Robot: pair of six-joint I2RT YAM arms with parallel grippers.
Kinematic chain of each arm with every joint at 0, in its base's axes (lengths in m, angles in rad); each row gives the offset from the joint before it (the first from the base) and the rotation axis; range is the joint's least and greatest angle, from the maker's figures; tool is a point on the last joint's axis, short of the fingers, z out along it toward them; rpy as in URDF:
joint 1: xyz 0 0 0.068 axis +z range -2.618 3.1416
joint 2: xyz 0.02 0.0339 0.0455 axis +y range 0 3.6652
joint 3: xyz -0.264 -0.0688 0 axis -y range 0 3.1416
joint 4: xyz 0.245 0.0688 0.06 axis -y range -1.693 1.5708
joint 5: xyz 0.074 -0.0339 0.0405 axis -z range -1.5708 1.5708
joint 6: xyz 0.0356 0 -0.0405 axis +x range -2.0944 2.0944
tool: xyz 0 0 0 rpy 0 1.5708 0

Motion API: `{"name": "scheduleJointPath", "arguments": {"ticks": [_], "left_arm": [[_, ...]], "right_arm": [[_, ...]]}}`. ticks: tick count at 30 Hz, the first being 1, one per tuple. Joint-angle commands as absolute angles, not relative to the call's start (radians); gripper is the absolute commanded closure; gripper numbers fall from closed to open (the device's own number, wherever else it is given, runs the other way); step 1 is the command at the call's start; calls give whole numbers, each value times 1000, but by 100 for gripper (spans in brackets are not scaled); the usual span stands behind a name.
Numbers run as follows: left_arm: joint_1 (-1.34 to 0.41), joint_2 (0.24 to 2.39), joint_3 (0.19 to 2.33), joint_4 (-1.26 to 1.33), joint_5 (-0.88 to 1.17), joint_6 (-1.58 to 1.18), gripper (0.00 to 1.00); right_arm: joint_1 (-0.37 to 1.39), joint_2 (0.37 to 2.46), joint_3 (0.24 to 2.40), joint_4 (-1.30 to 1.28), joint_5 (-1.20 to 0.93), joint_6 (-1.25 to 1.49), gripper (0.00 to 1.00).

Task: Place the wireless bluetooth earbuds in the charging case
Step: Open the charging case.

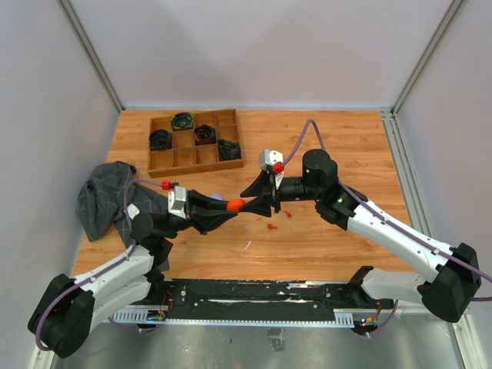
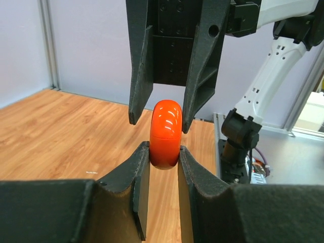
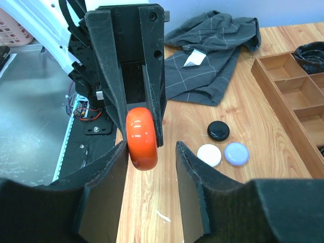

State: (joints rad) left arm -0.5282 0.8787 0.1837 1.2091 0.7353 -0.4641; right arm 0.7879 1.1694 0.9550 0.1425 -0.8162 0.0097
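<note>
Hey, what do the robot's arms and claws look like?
The left arm and right arm have white links, black joints, a purple cable and a red fitting near the wrist. The left claw and right claw are matte black, with two wedge-shaped fingers.

I can read no text, brand, number or sign on any of my feeds. The orange charging case (image 2: 166, 134) shows only a plain glossy shell. The white tag (image 3: 194, 58) on the grey cloth (image 3: 223, 30) carries no print I can make out.
</note>
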Motion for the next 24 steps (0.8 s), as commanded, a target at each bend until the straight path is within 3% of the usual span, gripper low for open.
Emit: {"name": "scheduleJointPath", "arguments": {"ticks": [1, 24], "left_arm": [[-540, 862, 188, 1207, 763, -406, 100], [-540, 825, 154, 1148, 825, -315, 100]], "right_arm": [[823, 1153, 970, 164, -756, -13, 56], [824, 1133, 1001, 87, -563, -11, 50]]}}
